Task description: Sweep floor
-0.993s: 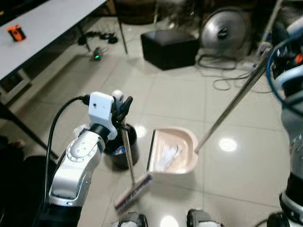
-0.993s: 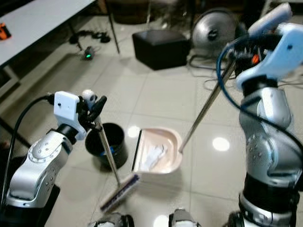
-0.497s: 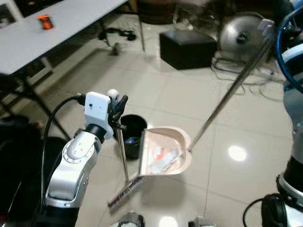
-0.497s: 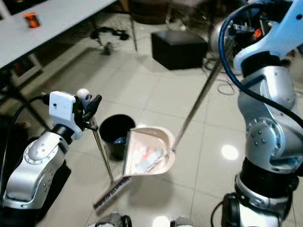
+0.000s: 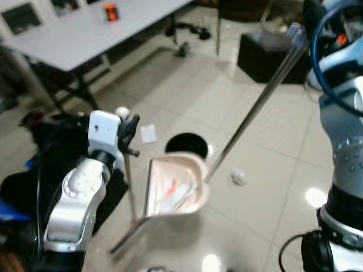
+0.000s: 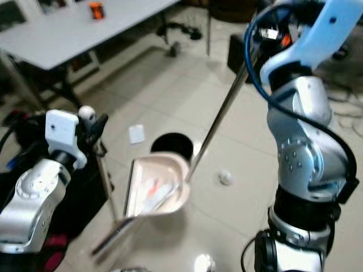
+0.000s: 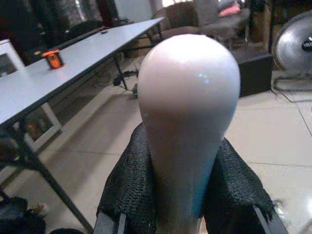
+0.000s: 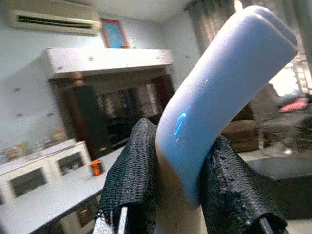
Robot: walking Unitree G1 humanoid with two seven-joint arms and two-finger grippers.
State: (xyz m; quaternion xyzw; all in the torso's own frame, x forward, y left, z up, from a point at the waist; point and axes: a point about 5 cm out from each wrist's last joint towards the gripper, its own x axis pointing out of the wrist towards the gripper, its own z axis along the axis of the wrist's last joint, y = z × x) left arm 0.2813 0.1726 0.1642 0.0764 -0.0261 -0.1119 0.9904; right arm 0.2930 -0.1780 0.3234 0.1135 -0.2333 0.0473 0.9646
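- Our left hand sits at centre left of the left eye view, clamped on the top of the broom; the left wrist view shows its black fingers pressed to both sides of the white knob.
- The broom's shaft runs down to the brush head, which is blurred and lies on the floor at lower centre, just beside the dustpan's open edge.
- Our right hand is clamped on the curved pale-blue grip at the top of the dustpan handle, which slants from upper right down to the pan.
- The dustpan is at centre frame and already holds swept scraps, some white and some reddish, so we judge 1 round of sweeping is done.
- The black bin stands just behind the pan's rim, so we judge that emptying the pan comes next.
- Still left on the floor: 1 small white crumpled ball right of centre and 1 white scrap left of the bin.
- The counter at upper left carries a small orange object, well apart from the work.
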